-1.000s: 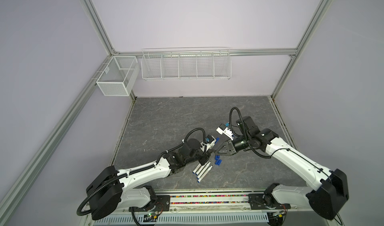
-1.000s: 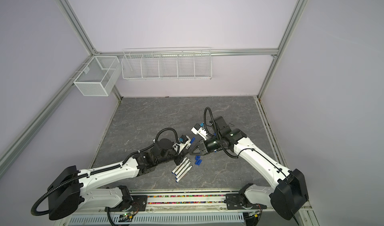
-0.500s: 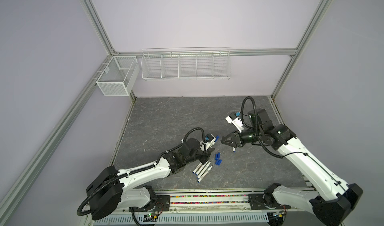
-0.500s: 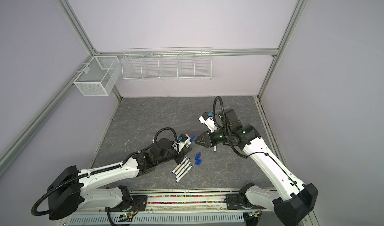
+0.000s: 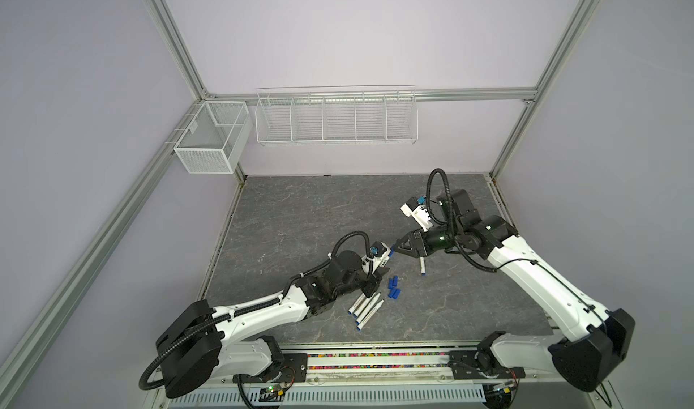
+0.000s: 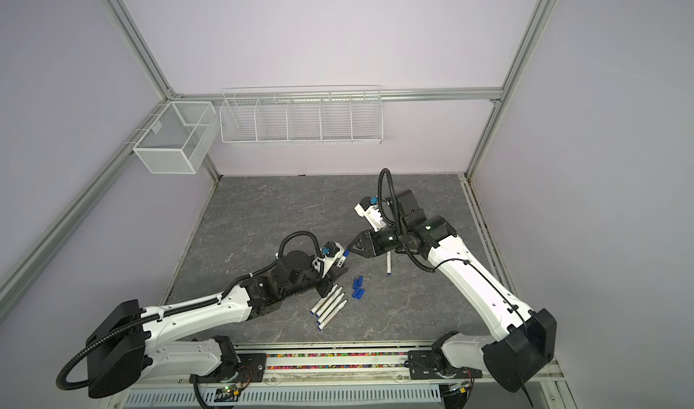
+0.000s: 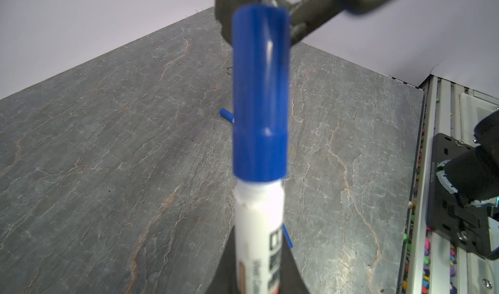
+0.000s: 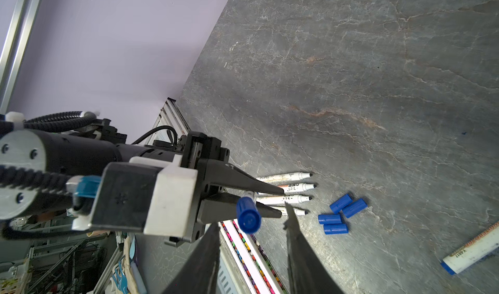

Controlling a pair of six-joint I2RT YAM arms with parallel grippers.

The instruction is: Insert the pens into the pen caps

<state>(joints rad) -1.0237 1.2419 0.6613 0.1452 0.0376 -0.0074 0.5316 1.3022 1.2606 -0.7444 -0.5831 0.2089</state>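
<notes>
My left gripper (image 5: 380,272) (image 7: 258,241) is shut on a white pen (image 7: 258,225) that points up and away. A blue pen cap (image 7: 259,90) (image 5: 391,253) (image 6: 346,253) sits on its tip. My right gripper (image 5: 395,246) (image 6: 348,250) (image 8: 252,217) faces that capped end, open, its jaws apart from the cap (image 8: 248,217). Several uncapped pens (image 5: 366,305) (image 6: 329,305) (image 8: 286,192) lie side by side below the left gripper. Several loose pen caps (image 5: 393,288) (image 6: 358,288) (image 8: 340,214) lie just right of them.
Another pen (image 5: 422,267) (image 6: 388,266) (image 8: 472,252) lies under the right wrist, blue end toward the front, far end hidden. Two white wire baskets (image 5: 336,118) (image 5: 210,140) hang on the back and left walls, one on each. A rail (image 5: 375,360) runs along the table's front edge.
My right gripper has opened and drawn back to the right and up. The cap stays on the pen in the left gripper, which has not moved.
</notes>
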